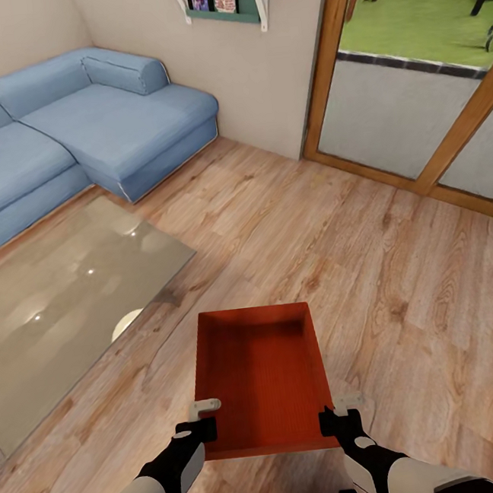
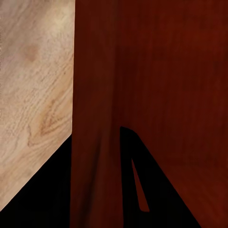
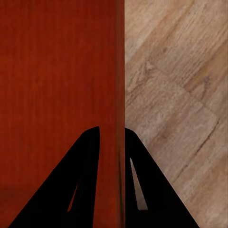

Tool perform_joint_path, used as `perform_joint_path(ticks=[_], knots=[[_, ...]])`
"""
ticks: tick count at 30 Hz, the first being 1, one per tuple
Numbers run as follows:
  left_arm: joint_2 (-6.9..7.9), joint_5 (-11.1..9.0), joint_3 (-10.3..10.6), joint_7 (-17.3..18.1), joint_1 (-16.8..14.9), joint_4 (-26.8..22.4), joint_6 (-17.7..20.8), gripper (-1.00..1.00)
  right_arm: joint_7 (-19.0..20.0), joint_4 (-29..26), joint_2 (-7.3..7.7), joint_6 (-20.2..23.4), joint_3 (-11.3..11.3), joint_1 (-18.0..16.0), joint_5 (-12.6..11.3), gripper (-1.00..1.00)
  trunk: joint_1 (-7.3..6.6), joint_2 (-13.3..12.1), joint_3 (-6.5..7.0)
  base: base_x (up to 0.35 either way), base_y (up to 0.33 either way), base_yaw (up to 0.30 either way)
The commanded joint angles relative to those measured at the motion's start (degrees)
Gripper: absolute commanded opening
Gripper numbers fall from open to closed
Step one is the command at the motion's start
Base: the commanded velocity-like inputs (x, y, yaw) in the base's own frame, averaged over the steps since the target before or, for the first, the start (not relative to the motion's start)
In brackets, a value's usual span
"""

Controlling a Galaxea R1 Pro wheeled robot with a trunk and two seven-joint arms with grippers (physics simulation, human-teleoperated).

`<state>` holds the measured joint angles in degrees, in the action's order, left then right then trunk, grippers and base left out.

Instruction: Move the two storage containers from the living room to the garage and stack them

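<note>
**While Carried: One Container, Two-Sided Grip**

Held above the wood-plank floor (image 1: 403,274), the storage container (image 1: 261,375) hangs between both arms. Wrist views alone confirm grip — left gripper (image 2: 97,190) and right gripper (image 3: 113,185) each straddle a wall, clamped. Head view adds the sofa (image 1: 73,136) and coffee table (image 1: 61,298).

You have one red-orange storage container (image 1: 261,375) in front of you, and two tools on it: the left tool (image 1: 197,430) and the right tool (image 1: 337,422). Around you sit one blue sectional sofa (image 1: 73,136), one glass-topped coffee table (image 1: 61,298), one wall shelf (image 1: 222,0) and one wood-framed glass door (image 1: 408,121).
</note>
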<state>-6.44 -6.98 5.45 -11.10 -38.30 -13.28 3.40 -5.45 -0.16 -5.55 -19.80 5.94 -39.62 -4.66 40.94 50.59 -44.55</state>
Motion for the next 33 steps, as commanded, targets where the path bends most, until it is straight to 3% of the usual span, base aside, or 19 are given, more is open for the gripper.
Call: perform_joint_path(ticks=[1,22,33], knots=[[0.02,0.6,-0.4,-0.8,0.0,-0.2,0.4,-1.0,-0.2,0.2,0.01,-0.4,1.4,0.0,-2.1,-1.0,-0.22,-0.4,0.15,0.0,0.0,0.0],[0.02,0.6,-0.4,-0.8,0.0,-0.2,0.4,-1.0,-0.2,0.2,0.01,-0.4,1.4,0.0,-2.1,-1.0,-4.83,-8.8,3.92,0.0,0.0,0.0],[-0.06,0.5,-0.4,-0.8,0.0,-0.2,0.4,-1.0,-0.3,0.2,0.01,-0.4,1.2,0.0,-2.2,-1.0,-4.83,-8.8,4.14,0.0,0.0,0.0]])
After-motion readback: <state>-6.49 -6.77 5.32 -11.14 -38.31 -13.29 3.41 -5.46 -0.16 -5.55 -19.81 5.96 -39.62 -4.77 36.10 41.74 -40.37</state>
